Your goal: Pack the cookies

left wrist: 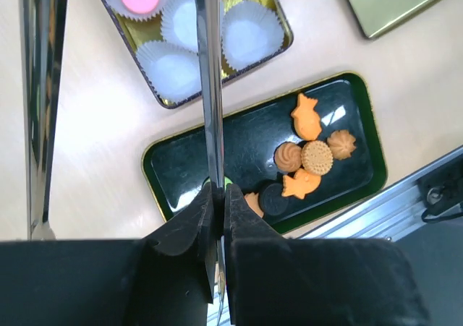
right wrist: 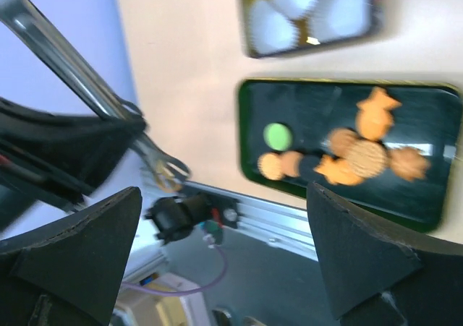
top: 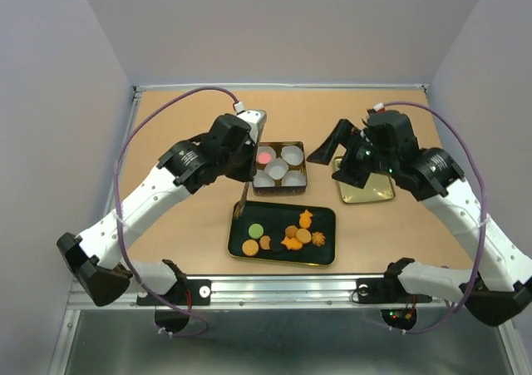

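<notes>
Two white-and-black arms bend inward over the tan table [top: 316, 113]. The left arm [top: 150, 194] has its left gripper [left wrist: 218, 203] clamped on long steel tongs [left wrist: 208, 87] that slant down, seemingly to the left end of the dark green rectangular tray [top: 270, 215]. The right gripper [right wrist: 223, 196], spread wide and empty, hovers over a flat gold lid [top: 370, 192]. Most cookies [top: 295, 235] lie on the tray; one pink round [top: 264, 155] sits in the cup-lined tin [top: 279, 191].

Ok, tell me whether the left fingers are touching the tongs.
Touching. The left wrist view shows both left fingers clamped flat against one metal blade of the tongs, with no gap.
</notes>
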{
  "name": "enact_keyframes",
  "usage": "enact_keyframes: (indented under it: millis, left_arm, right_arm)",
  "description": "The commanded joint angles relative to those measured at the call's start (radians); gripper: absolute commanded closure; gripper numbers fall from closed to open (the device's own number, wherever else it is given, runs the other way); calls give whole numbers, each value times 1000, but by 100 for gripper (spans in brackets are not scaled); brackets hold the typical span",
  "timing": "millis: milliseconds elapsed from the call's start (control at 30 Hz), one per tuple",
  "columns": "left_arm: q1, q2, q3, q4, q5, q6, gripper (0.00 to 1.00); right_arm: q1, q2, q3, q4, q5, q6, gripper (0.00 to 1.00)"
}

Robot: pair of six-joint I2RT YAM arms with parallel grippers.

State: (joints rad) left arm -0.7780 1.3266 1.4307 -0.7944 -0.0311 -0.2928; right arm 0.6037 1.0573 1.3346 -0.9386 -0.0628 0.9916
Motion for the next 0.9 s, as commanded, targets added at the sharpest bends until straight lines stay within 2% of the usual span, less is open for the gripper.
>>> enact_keyframes:
  millis: [0,67,133,200,233,333,367,467,600,733,867]
  left_arm:
    - [-29,-85,-9,38,-82,40,100]
    - [-64,-144,-41,76,-162,53,100]
    - [-78,-212,-75,162,-176,75,100]
    - [-83,-265,-117,222,-173,93,100]
    - [-84,-318,-143,295,-168,104,100]
    - [-92,-416,-177,437,-188,136,100]
    - [-92,-434,-197,464,-213,155,100]
    - [-92,-471,-211,509,-240,196,100]
    - [-99,-489,-227,526,-222,326,100]
    - [-109,-500,-240,521,-207,522,100]
    - [-112,-489,-240,509,-178,624,100]
  right_arm:
    - [7,139,272,95,-193,4,0]
    - [7,237,371,124,-270,33,0]
    - [5,321,502,142,-305,85,0]
    - [5,368,561,172,-364,146,0]
    - [5,404,577,184,-386,227,0]
    - [5,418,528,329,-495,408,0]
    - [5,399,461,459,-528,456,0]
    - [7,389,419,579,-540,597,0]
    - [14,463,439,647,-716,757,0]
    - [16,487,465,698,-756,878,0]
    - [21,512,476,764,-795,947,0]
